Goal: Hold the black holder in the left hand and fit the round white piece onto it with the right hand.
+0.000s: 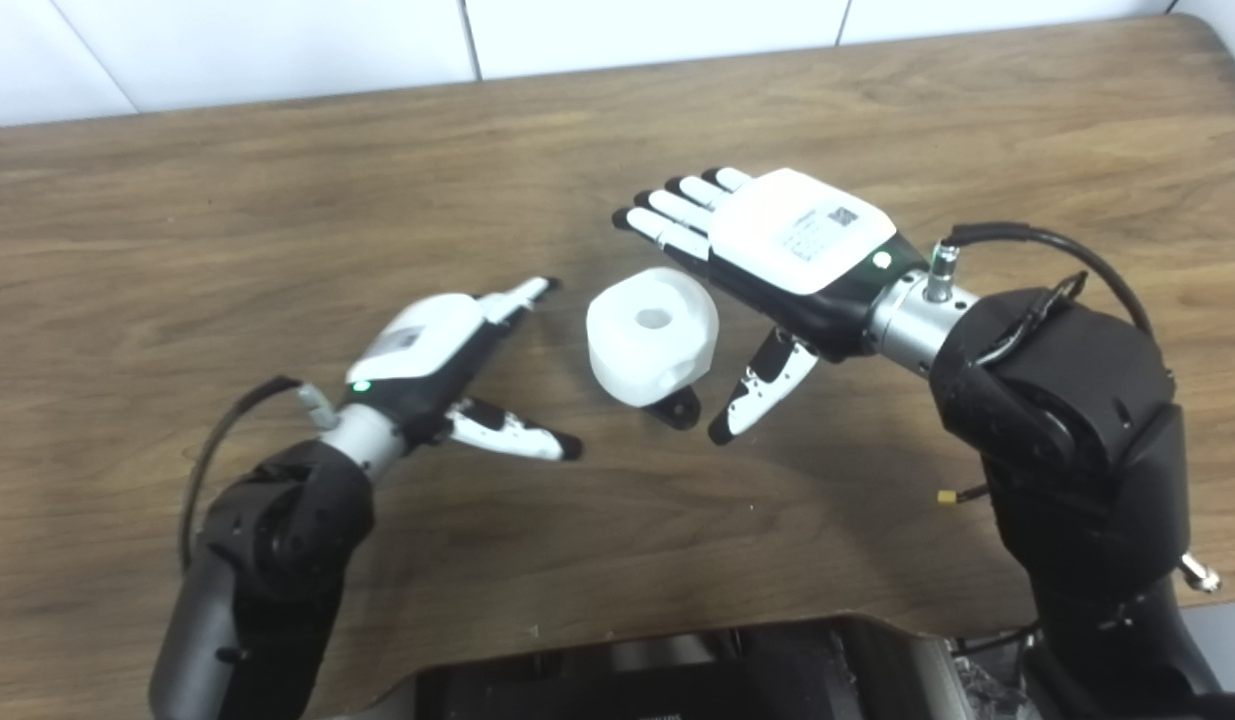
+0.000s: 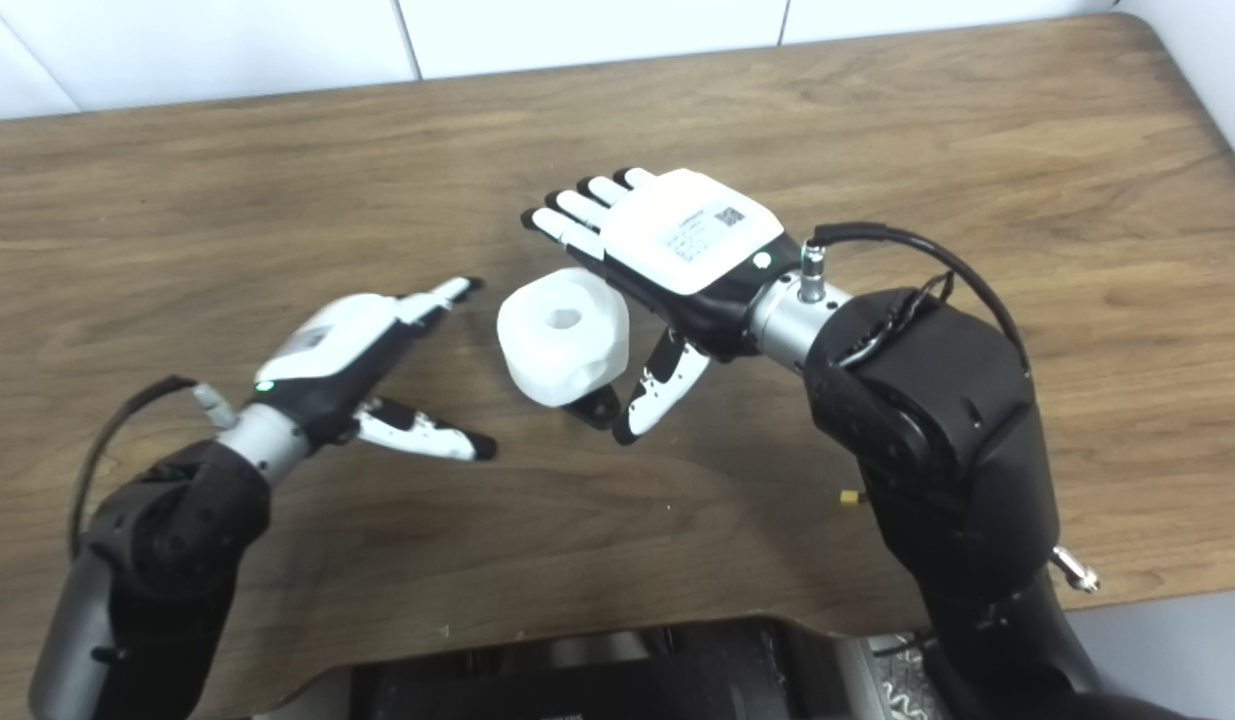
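The round white piece (image 1: 652,335) with a hole in its top sits on the black holder (image 1: 676,408), of which only a small black tab shows at its lower right edge. Both rest on the wooden table (image 1: 277,200) between my hands. My left hand (image 1: 447,360) is open to the left of the piece, fingers and thumb spread, not touching it. My right hand (image 1: 777,260) is open just right of and behind the piece, fingers stretched out flat, thumb pointing down near the holder's tab. It holds nothing.
A white wall (image 1: 277,40) borders the table's far edge. The table's near edge has a cut-out with my dark torso (image 1: 677,680) below it. A small yellow connector (image 1: 947,497) hangs by my right forearm.
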